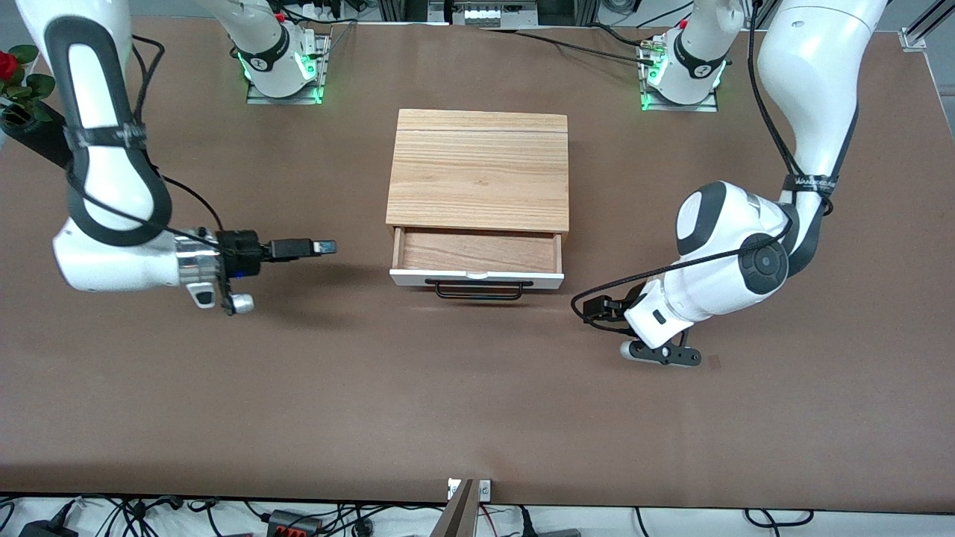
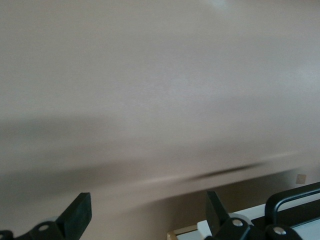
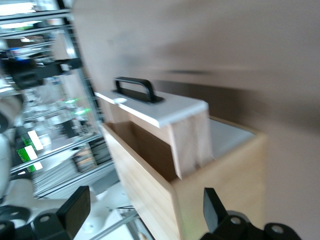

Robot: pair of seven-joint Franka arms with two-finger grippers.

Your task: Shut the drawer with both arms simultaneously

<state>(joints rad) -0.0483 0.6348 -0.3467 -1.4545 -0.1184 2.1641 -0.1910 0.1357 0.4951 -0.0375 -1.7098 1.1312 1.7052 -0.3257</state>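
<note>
Drawer partly open, both arms flanking it, no contact made.

The bench (image 1: 477, 418) carries the oak cabinet (image 1: 477, 170) midway between the two arm bases; its drawer (image 1: 477, 261) stands pulled out toward the front camera, wooden floor showing, white front panel and black bar handle (image 1: 477, 289) facing that camera, so I judge the closing push still wholly to do. The right arm (image 1: 112, 224) is bent low at its own end of the bench, forearm level, and the right gripper (image 1: 328, 245) points sideways at the drawer's side, near it but apart, its fingers (image 3: 75, 210) spread in the right wrist view. The left arm (image 1: 735, 261) is folded down at its own end; the left gripper (image 1: 589, 309) hangs low over the bench beside the drawer front's corner, not touching, its fingers (image 2: 80, 212) spread too.
</note>
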